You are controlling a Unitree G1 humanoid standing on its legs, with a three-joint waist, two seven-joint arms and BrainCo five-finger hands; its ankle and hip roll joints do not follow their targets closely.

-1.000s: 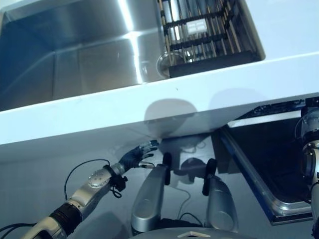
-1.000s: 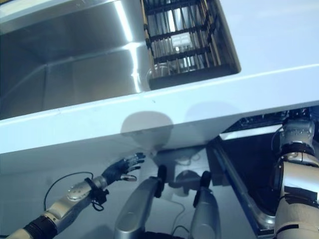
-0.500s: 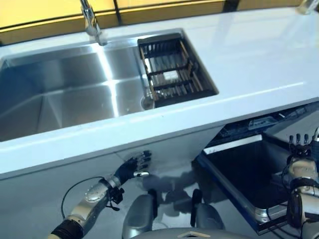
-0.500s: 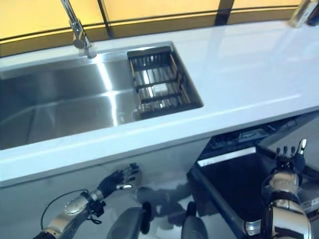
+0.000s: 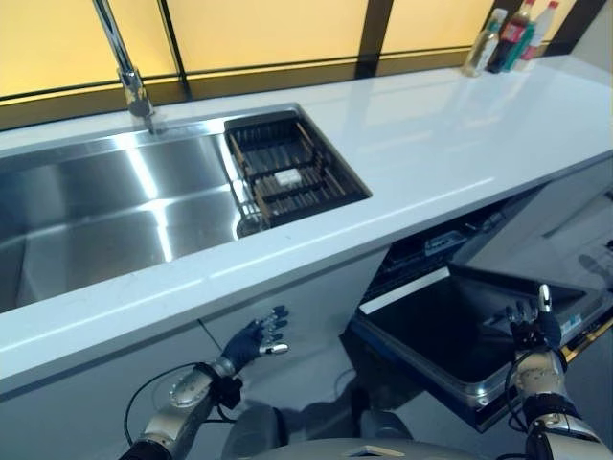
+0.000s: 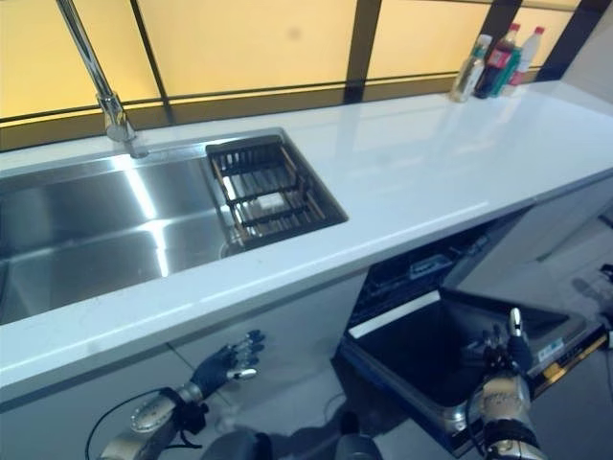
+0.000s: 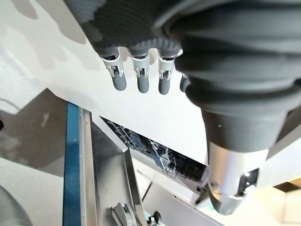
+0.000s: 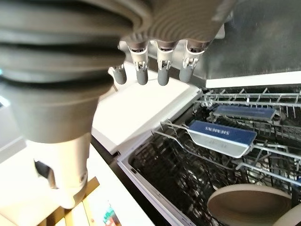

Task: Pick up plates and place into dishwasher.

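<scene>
A beige plate (image 8: 249, 205) stands in the wire rack (image 8: 174, 141) of the open dishwasher. The dishwasher's door (image 5: 436, 331) lies folded down at the lower right, under the white counter (image 5: 431, 144). My right hand (image 5: 533, 332) hovers over the door's outer corner, fingers (image 8: 162, 71) straight and holding nothing. My left hand (image 5: 251, 338) hangs open in front of the white cabinet front (image 5: 287, 307) below the sink, its fingers (image 7: 139, 78) straight and empty. The rest of the dishwasher's inside is in shadow.
A steel sink (image 5: 86, 220) with a tall faucet (image 5: 123, 67) is set in the counter, with a black drainer basket (image 5: 290, 169) in its right end. Bottles (image 5: 506, 36) stand at the counter's far right. The door's edge (image 7: 80, 155) juts into the floor space.
The camera has lifted and pulled back, so the whole counter, window and bottles now show. Both hands stay open and empty, the left at about the same place, but the right has moved.
</scene>
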